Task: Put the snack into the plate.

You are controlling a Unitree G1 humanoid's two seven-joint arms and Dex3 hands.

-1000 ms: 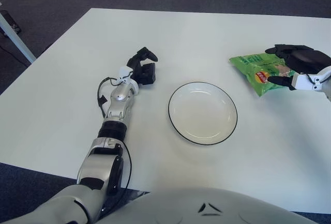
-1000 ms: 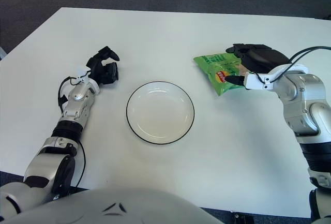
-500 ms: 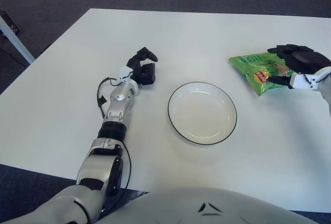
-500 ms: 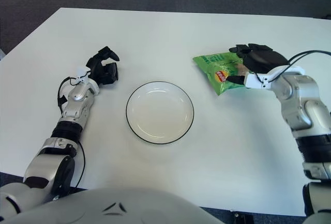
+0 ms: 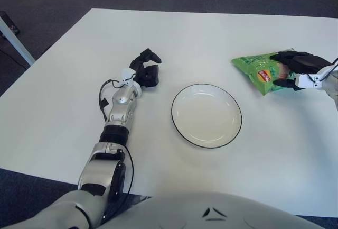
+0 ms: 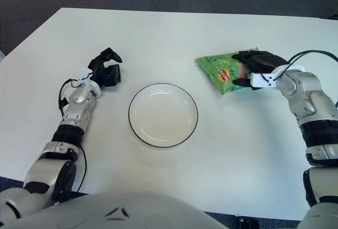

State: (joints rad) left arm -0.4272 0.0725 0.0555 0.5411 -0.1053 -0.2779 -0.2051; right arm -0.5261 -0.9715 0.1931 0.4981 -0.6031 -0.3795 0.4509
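A green snack bag [image 6: 222, 70] lies right of the white black-rimmed plate [image 6: 163, 115] at the table's middle. My right hand [image 6: 254, 70] is open around the bag's right end, fingers above and thumb below. The bag also shows in the left eye view [image 5: 257, 71], as does the plate [image 5: 206, 115]. My left hand [image 6: 106, 68] rests on the table left of the plate, fingers relaxed and holding nothing.
The white table [image 6: 158, 38] stretches far behind the plate. Dark carpet lies beyond its edges. A grey table leg [image 5: 13, 36] shows at the far left.
My right hand has come down around the bag's right end and is still open. The bag has shifted slightly left. The left arm has not moved.
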